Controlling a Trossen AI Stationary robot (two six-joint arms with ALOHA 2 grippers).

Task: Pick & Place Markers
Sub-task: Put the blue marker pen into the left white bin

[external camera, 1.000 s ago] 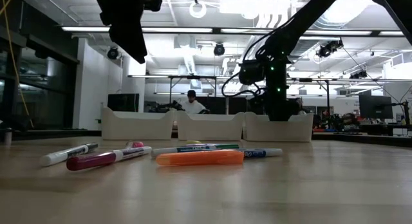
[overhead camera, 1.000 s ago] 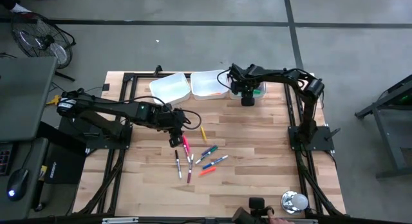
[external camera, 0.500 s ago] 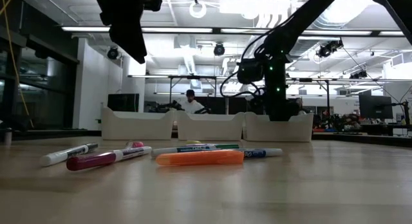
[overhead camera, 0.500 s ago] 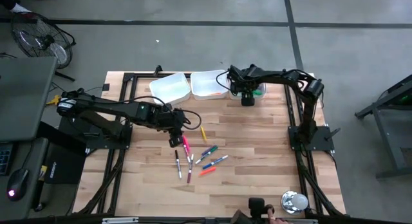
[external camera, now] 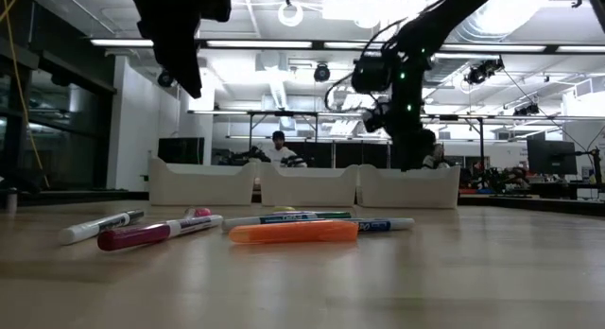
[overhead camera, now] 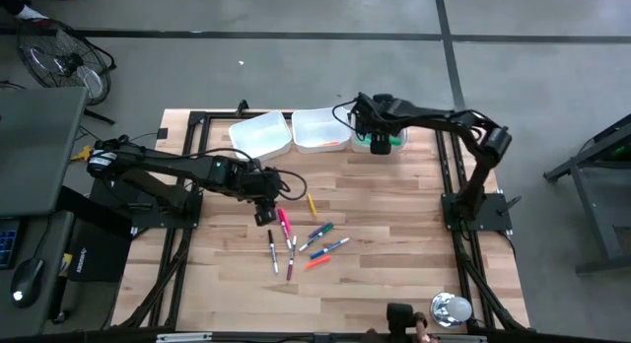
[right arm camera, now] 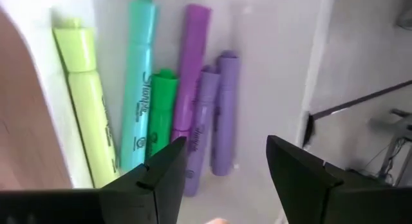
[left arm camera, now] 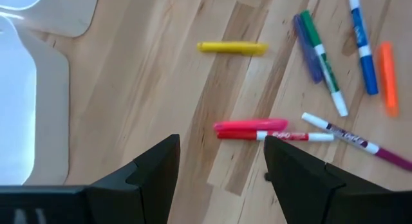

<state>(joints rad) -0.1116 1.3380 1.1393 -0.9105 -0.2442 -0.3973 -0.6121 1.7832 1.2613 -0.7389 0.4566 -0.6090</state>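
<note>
Several markers lie loose on the wooden table (overhead camera: 394,235): a yellow one (left arm camera: 232,48), a pink one (left arm camera: 251,126), a red-and-white one (left arm camera: 283,136), and green, blue and orange ones (overhead camera: 317,246). My left gripper (left arm camera: 222,143) hovers open above the pink marker (overhead camera: 284,223), touching nothing. My right gripper (right arm camera: 225,147) stands open above the right-hand white tray (overhead camera: 396,132). On the tray floor lie a yellow-green marker (right arm camera: 87,114), a teal one (right arm camera: 137,89), a green one (right arm camera: 154,118) and three purple ones (right arm camera: 206,102).
Two more white trays (overhead camera: 261,134) (overhead camera: 317,128) stand along the table's far edge, left of the tray with the markers. A round metal object (overhead camera: 452,308) sits near the front right corner. Bare wood lies to the right of the loose markers.
My right gripper has risen from inside the right-hand tray to above its rim. The markers in the tray and on the table lie as before. My left gripper has stayed over the pink marker.
</note>
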